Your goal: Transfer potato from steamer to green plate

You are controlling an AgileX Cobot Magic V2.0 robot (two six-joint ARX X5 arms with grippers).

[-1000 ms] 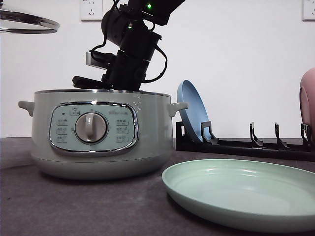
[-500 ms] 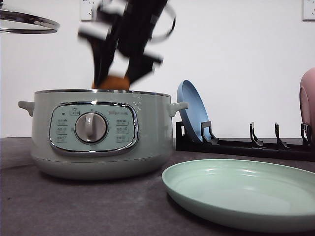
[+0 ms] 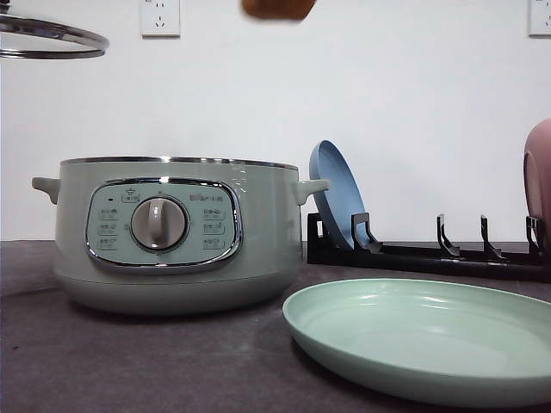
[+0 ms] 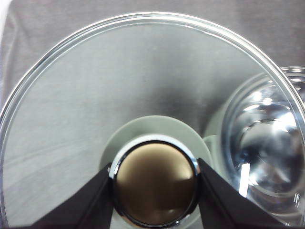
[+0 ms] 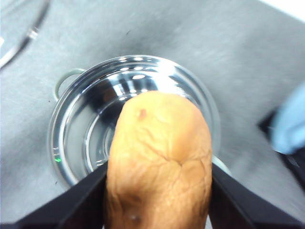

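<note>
the glass lid (image 3: 47, 36) hangs high at the far left, its knob (image 4: 155, 183) clamped between the left gripper (image 4: 155, 191) fingers. below it, the steamer (image 3: 172, 232) sits open on the grey table (image 3: 129, 361). the potato (image 3: 277, 8) is up at the top edge above the steamer, pinched in the right gripper (image 5: 157, 191). right of the steamer a blue plate (image 3: 337, 202) leans in a black rack (image 3: 430, 254), with the green plate (image 3: 422, 340) bare in front and a pink plate (image 3: 539, 185) at the far right.
</note>
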